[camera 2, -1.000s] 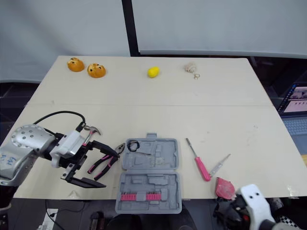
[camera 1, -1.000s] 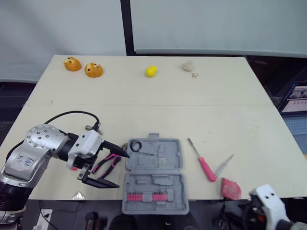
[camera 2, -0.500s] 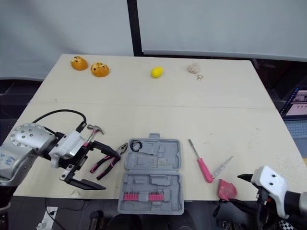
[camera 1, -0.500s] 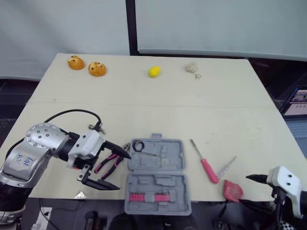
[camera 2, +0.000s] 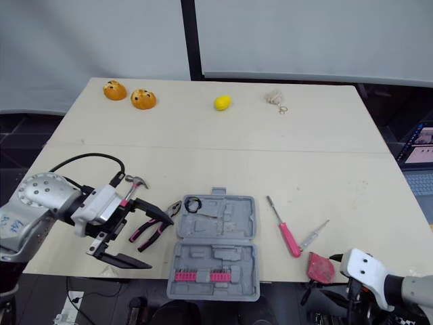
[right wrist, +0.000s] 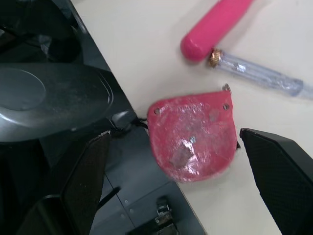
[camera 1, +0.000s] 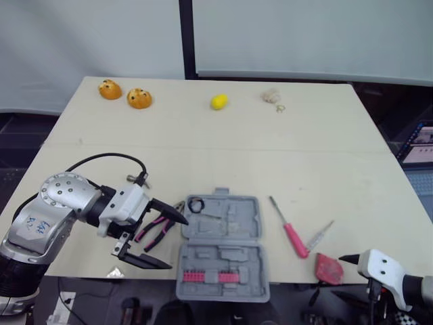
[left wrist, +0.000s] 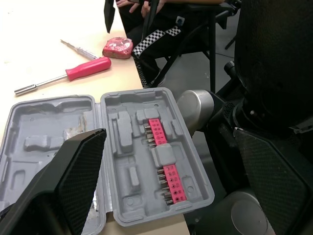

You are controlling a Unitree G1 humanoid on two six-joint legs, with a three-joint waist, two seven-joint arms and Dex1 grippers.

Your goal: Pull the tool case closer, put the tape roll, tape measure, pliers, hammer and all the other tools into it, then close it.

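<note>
Gripper work is divided between the two sides here. The left gripper (camera 1: 177, 244) hangs low over the table (camera 1: 237, 156) with its two fingers wide apart and nothing between them. It points toward the open tool case (camera 1: 223, 233), which lies just past its fingertips. Under its upper finger lie the pliers (camera 1: 157, 230), and on the far side of its wrist the head of the hammer (camera 2: 135, 181) looks out. I judge that the spread is kept ready for one of these two tools, because both are the nearest to this arm. The case lies open flat, so tools can be lowered in from above. The tape roll (camera 1: 196, 204) already sits in its far half, at the corner nearest this gripper, and pink bits (camera 1: 210, 277) fill the near half.

The right gripper (right wrist: 174, 132) is also spread open, low at the table edge. The red tape measure (right wrist: 193, 139) lies between its fingers; I cannot tell if a finger touches it. It seems lined up for a grasp. Just beyond lie the pink-handled screwdriver (camera 1: 289, 230) and a clear-handled tester (camera 1: 316, 235), apart from the case.
</note>
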